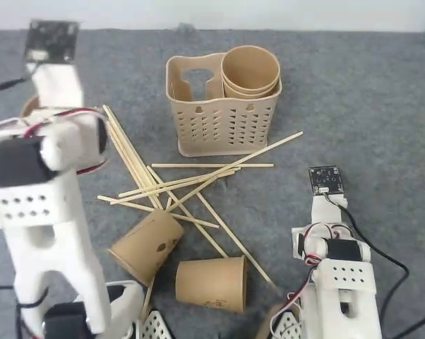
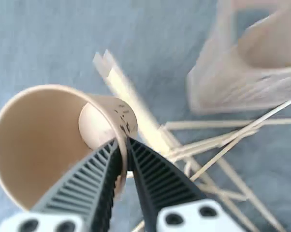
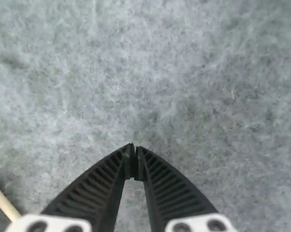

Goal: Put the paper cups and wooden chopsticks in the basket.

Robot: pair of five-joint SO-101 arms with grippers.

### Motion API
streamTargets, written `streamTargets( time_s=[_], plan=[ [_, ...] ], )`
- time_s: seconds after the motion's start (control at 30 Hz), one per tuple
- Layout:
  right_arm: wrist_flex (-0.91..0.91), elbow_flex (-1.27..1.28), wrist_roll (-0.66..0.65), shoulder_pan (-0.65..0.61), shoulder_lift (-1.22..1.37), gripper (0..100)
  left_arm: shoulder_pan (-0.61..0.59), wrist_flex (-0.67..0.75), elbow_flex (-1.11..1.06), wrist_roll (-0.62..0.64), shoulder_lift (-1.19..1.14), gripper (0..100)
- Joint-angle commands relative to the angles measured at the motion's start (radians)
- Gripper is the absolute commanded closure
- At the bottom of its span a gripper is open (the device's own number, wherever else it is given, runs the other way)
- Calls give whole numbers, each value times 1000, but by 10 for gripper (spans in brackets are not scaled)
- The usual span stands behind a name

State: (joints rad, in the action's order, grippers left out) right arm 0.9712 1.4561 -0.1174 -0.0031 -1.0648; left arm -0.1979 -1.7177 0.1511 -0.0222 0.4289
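Pinching the wall of a paper cup, the left gripper sits at the far left of the table. Its jaws are narrowed onto the rim, one finger inside the cup and one outside. The cup's open mouth faces the wrist camera. From above, a sliver of it peeks out behind the left arm. The cup is clear of the grey mat.

Toward the middle, the chopsticks lie in a loose criss-cross pile, with a few running together diagonally from beside the left arm. In front of the pile, two cups lie on their sides, one just beside the other.

Behind the pile, the basket stands upright. Its right compartment holds the stacked cups, and the left compartment looks empty.

At the front right, the right gripper has its tips closed together on nothing. It points at bare mat, with one stick end at the edge of its view.

The coming move turns on where the basket lies from the held cup: off to the right, across the pile. The stack sits in the compartment farther from the left arm. To nest there, the cup would likely need to arrive mouth up above the stack.
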Motion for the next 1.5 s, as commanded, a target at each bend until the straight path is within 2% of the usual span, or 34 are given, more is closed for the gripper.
streamTargets(
  time_s=[0.0, 0.17, 0.47, 0.57, 0.67, 0.83, 1.2, 1.47],
  plan=[
    [-19, -8, -17, -2, -21, 991, 203, -26, 219, 57, -51, 987],
    [-19, -8, -17, -2, -21, 991, 325, -18, 475, 117, -261, 987],
    [-21, -8, -18, -2, -21, 990, 522, -3, 1102, 115, -614, 987],
    [-22, -8, -20, -2, -21, 990, 592, 43, 1216, 117, -715, 987],
    [-22, -8, -23, -2, -21, 990, 624, 106, 1237, 115, -790, 987],
    [-45, -8, -18, -2, -21, 990, 658, 135, 1233, 110, -841, 987],
    [-42, -8, -25, -2, -21, 990, 620, 112, 1237, 110, -973, 987],
    [-42, -8, -25, -2, -21, 990, 638, 60, 1241, 109, -987, 983]
  ],
)
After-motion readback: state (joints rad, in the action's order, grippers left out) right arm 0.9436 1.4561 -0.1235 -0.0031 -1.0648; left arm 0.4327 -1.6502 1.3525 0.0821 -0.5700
